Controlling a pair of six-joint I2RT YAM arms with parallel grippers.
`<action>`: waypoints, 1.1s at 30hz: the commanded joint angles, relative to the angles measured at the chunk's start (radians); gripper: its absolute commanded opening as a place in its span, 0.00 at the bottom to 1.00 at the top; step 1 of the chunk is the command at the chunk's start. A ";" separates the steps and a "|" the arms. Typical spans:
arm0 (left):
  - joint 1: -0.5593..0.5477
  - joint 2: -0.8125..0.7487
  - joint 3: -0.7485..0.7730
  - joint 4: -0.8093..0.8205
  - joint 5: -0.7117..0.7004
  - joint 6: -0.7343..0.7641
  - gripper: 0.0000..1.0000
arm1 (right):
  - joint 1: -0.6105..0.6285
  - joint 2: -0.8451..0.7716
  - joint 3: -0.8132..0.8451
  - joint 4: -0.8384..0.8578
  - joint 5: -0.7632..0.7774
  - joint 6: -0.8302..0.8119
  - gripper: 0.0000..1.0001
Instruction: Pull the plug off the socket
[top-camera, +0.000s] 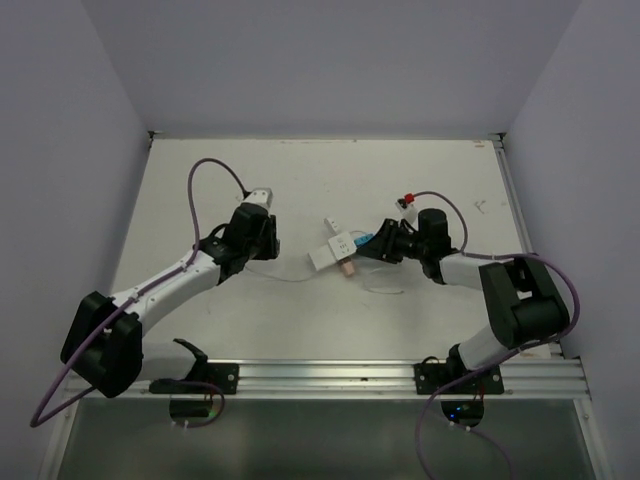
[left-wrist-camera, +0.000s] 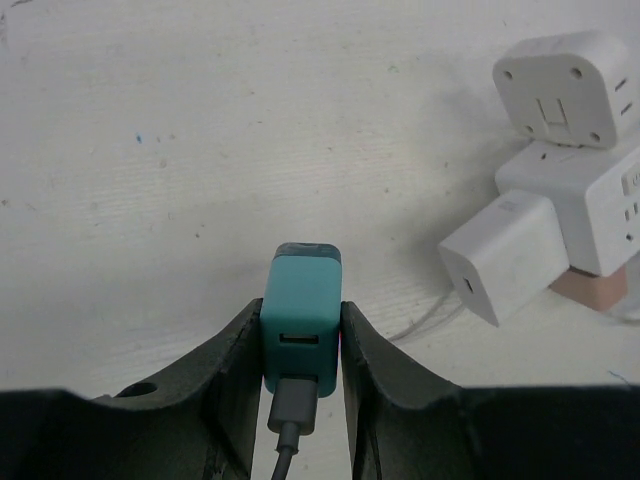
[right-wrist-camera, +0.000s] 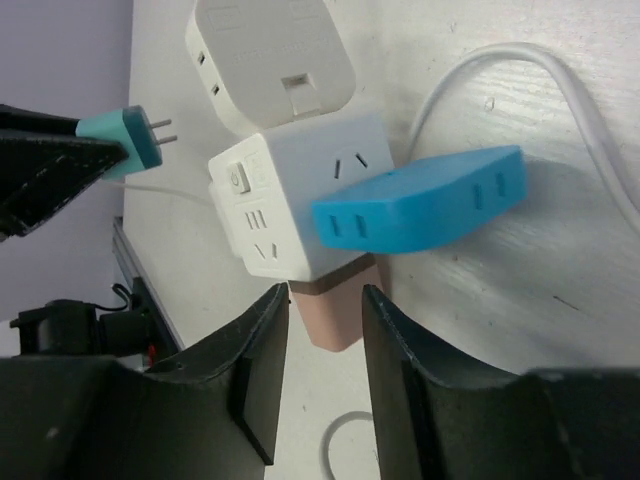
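Observation:
The teal plug (left-wrist-camera: 300, 315) is out of the socket, its two bare prongs (right-wrist-camera: 160, 132) pointing toward the white cube socket (right-wrist-camera: 290, 200) across a gap. My left gripper (left-wrist-camera: 302, 305) is shut on the plug, a grey cable running back from it; in the top view the left gripper (top-camera: 268, 238) sits left of the socket (top-camera: 338, 245). My right gripper (right-wrist-camera: 325, 295) stands narrowly open, nothing clamped, its tips just short of the pink plug (right-wrist-camera: 335, 325) under the socket. A blue plug (right-wrist-camera: 420, 200) is still in the socket's side.
A white adapter (right-wrist-camera: 265, 60) and a white charger block (left-wrist-camera: 500, 255) also sit on the socket cluster. A white cable (right-wrist-camera: 590, 110) loops over the table to the right. Side walls and a metal rail (top-camera: 330, 375) at the near edge bound the table.

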 joint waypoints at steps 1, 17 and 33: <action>0.057 -0.057 -0.053 0.188 -0.028 -0.101 0.03 | -0.002 -0.094 0.032 -0.189 0.039 -0.074 0.41; 0.335 0.015 -0.300 0.585 0.169 -0.319 0.25 | 0.007 -0.587 0.158 -0.772 0.198 -0.309 0.82; 0.421 -0.073 -0.323 0.511 0.236 -0.317 0.86 | 0.067 -0.756 0.168 -0.979 0.313 -0.347 0.82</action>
